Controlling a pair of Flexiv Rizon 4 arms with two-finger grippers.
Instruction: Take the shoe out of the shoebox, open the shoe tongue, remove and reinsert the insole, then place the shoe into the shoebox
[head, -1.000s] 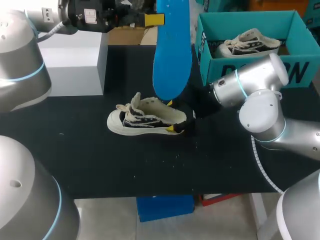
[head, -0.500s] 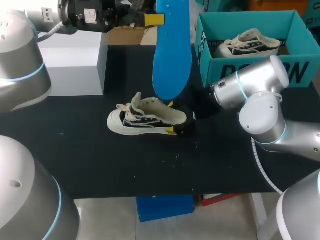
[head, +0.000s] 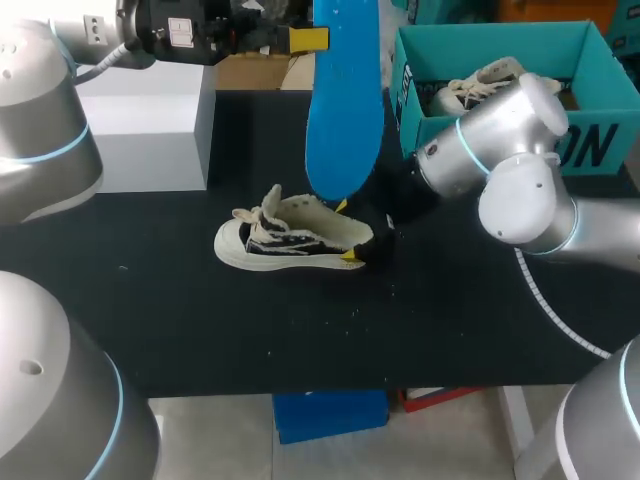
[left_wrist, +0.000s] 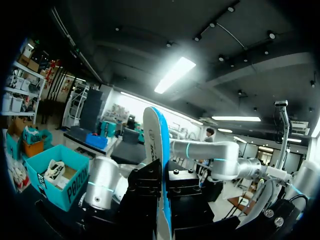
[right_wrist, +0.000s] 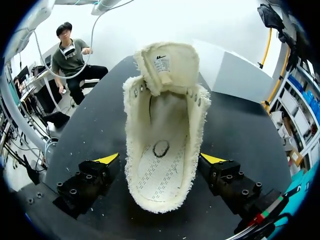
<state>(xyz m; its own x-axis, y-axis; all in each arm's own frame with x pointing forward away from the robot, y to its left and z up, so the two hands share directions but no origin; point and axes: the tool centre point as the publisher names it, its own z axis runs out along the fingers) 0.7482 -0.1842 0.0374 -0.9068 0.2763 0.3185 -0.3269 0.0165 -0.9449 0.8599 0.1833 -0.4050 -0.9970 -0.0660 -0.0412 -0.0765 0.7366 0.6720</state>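
1. The shoe (head: 295, 238) lies on its sole near the middle of the black desk (head: 180, 320), toe to the left, heel to the right.
2. In the right wrist view the shoe (right_wrist: 165, 125) points away from the claw. Its tongue (right_wrist: 167, 65) stands pulled up and forward, and the bare stitched inner base (right_wrist: 157, 172) is exposed.
3. The right claw (head: 362, 247) sits low at the shoe's heel; the right arm (head: 500, 160) comes in from the right side.
4. The right claw (right_wrist: 159, 157) is spread wide, with the heel between its fingers. One yellow tip (right_wrist: 109, 159) stands just beside the heel with a thin dark gap showing, so the claw does not grip the shoe.
5. The left claw (head: 325, 40) is raised at the far side of the desk and is closed on the blue insole (head: 345, 100).
6. The insole hangs down from the left claw, its lower end just above the shoe's opening.
7. In the left wrist view the insole (left_wrist: 154, 150) stands on edge, clamped between the black fingers of the left claw (left_wrist: 161, 187).
8. The teal shoebox (head: 590, 75) stands at the far right of the desk, open, with a second shoe (head: 490, 85) inside.
9. A white block (head: 150, 125) sits at the far left of the desk.
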